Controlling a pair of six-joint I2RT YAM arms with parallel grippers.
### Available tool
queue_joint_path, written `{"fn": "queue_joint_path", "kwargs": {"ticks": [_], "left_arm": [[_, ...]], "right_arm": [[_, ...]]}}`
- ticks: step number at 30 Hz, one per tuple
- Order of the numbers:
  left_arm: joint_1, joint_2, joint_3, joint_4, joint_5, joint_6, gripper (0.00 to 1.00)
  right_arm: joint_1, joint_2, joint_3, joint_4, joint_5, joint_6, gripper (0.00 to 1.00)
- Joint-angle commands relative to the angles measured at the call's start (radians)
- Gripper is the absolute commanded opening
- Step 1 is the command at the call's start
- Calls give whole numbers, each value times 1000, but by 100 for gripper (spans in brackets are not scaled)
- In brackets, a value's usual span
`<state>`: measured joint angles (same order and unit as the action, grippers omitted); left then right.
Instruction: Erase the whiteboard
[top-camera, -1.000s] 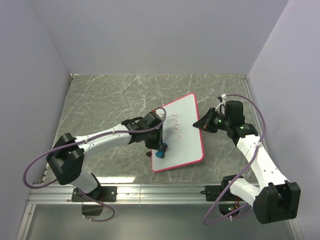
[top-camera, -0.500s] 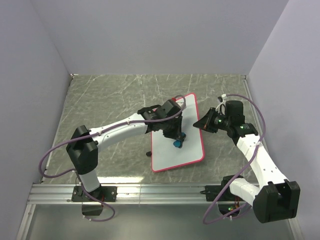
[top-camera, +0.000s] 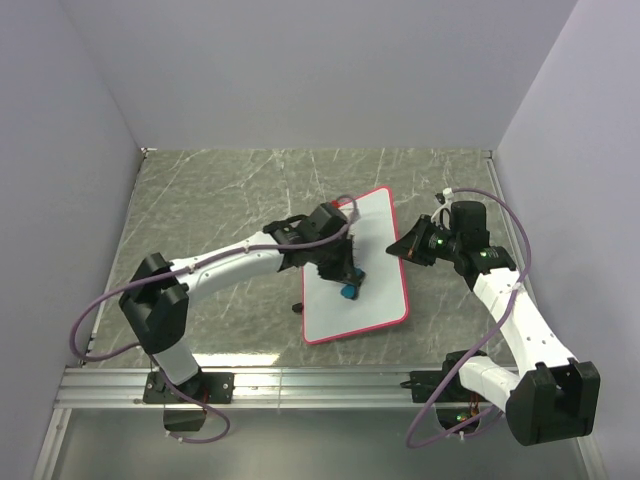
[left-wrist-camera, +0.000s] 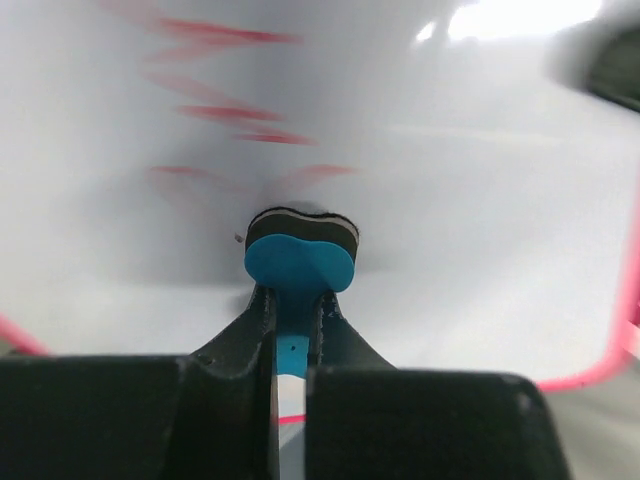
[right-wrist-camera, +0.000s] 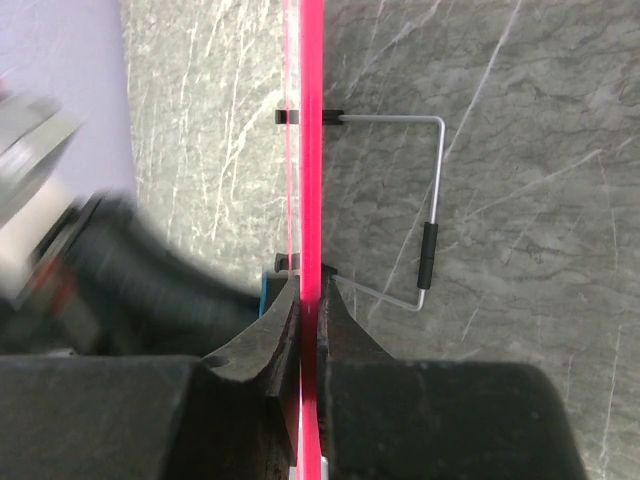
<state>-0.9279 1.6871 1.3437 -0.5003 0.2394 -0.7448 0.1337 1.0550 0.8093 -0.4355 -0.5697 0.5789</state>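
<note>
1. The whiteboard (top-camera: 378, 292) sits on the grey marbled worktop (top-camera: 200, 200), right of centre, turned at an angle, with its long sides running away from the arms.
2. The left tool (top-camera: 346, 283) reaches over the middle of the board and is clamped on the stem of a small blue eraser (left-wrist-camera: 298, 262).
3. The eraser's dark pad presses flat against the white surface.
4. Just beyond the eraser, in the left wrist view, lie red scribbles (left-wrist-camera: 240, 110), too blurred to read.
5. The right tool (right-wrist-camera: 310, 295) is closed on the board's right-hand edge, with the red-pink rim (right-wrist-camera: 312, 150) pinched between its fingers.
6. A thin wire stand (right-wrist-camera: 436, 200) juts from the board's back, above the worktop.
</note>
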Motion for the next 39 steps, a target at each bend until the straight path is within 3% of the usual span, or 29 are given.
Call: {"fn": "queue_joint_path", "kwargs": {"ticks": [1, 6, 10, 16, 21, 24, 30, 33, 39], "left_arm": [[105, 16, -121, -11, -25, 8, 0], [135, 55, -130, -50, -63, 42, 0], [81, 62, -83, -75, -68, 51, 0], [-29, 77, 113, -78, -28, 35, 0], [-20, 103, 158, -38, -3, 10, 0], [26, 117, 137, -27, 14, 15, 0], [181, 77, -104, 75, 55, 12, 0], [221, 82, -136, 59, 38, 44, 0], [198, 68, -112, 16, 26, 65, 0]], "right_arm": [[15, 16, 11, -31, 10, -60, 0], [14, 14, 11, -34, 10, -62, 0], [14, 14, 8, -37, 14, -68, 0], [15, 16, 4, -29, 13, -63, 0], [15, 19, -1, -20, 10, -56, 0], [14, 16, 4, -31, 13, -62, 0], [17, 8, 10, -42, 19, -68, 0], [14, 7, 8, -45, 22, -68, 0], [14, 16, 4, -37, 22, -63, 0]]}}
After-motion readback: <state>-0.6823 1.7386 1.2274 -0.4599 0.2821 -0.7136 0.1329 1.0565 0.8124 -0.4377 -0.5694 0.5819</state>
